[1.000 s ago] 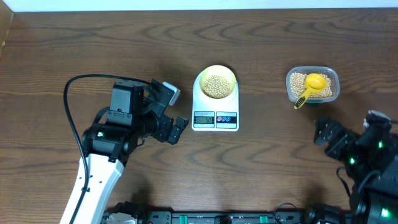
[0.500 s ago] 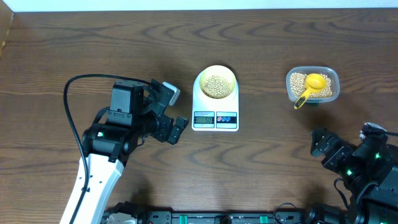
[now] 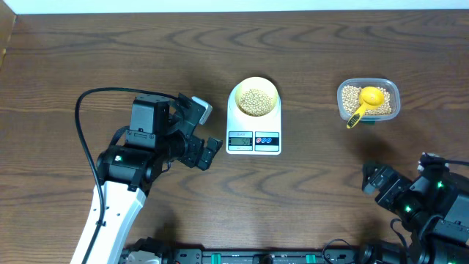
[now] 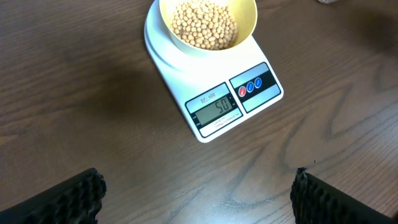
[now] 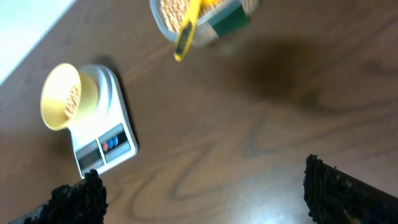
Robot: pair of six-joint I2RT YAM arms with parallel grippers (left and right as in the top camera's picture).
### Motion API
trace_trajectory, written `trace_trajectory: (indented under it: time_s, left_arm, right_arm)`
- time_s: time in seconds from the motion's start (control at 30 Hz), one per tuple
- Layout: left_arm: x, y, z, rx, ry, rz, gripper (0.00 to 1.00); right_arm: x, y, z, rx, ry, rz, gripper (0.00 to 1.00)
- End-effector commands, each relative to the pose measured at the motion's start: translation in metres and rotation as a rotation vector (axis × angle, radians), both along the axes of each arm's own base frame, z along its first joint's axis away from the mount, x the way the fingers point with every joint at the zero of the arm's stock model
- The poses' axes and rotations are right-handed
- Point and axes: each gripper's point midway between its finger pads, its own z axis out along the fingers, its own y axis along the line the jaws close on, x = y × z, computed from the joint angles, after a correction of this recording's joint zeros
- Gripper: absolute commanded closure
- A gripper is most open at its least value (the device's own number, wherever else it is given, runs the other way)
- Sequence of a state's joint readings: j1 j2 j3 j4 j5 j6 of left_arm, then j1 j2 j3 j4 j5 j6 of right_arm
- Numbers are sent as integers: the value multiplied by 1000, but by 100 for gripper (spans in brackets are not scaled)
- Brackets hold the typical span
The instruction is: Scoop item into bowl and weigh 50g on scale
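Overhead, left fingers: the left gripper (image 3: 211, 128) sits left of centre, fingers apart and empty, right beside the scale's left edge in the picture.
Left wrist view: both fingers (image 4: 68, 199) show only as dark tips in the lower corners, with bare table (image 4: 124, 143) between them.
Task things: the bowl (image 4: 249, 25) stands on the scale at upper centre, with the beans (image 4: 204, 23) heaped inside.
Display: it reads 50 in the left wrist view.
Step in hand: the weighing looks finished, since the target figure shows.
Next move: likely no further scoop. Both arms should stay off the scale so the reading holds.
Upper right: the tub (image 3: 396, 95) holds more beans, and the scoop (image 3: 366, 100) rests in it.
Lower right: the right gripper (image 3: 368, 178) is well above the table, its fingers (image 5: 78, 199) apart and holding nothing.
Hard to make out: the overhead display is too small to read, and its unit is illegible. The right wrist view is blurred, with the tub cut off at the top. The right arm runs out of frame.
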State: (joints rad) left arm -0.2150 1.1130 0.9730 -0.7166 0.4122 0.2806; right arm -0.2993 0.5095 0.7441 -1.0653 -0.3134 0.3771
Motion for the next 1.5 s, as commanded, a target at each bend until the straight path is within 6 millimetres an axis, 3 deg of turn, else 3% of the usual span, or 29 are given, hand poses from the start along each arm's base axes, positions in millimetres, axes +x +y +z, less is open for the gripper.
trace_trajectory:
  time_s: [0.0, 0.17, 0.37, 0.67, 1.17, 1.47]
  left_arm:
    - [0, 1, -4, -2, 15, 13, 2]
    - [0, 1, -4, -2, 15, 13, 2]
    - [0, 1, -3, -2, 15, 13, 2]
    - [0, 1, -4, -2, 15, 13, 2]
    - [0, 1, -4, -2, 15, 13, 2]
    - [0, 1, -3, -2, 15, 13, 2]
  right_arm:
    - [-6, -2, -8, -24, 36, 4, 1]
    - [-1, -4, -2, -223, -50, 173, 1]
    - [-3, 8, 10, -421, -239, 330, 1]
    - [2, 9, 4, -529, -463, 315, 1]
    - [55, 17, -23, -709, -716, 403, 1]
    - [61, 27, -13, -764, -832, 413, 1]
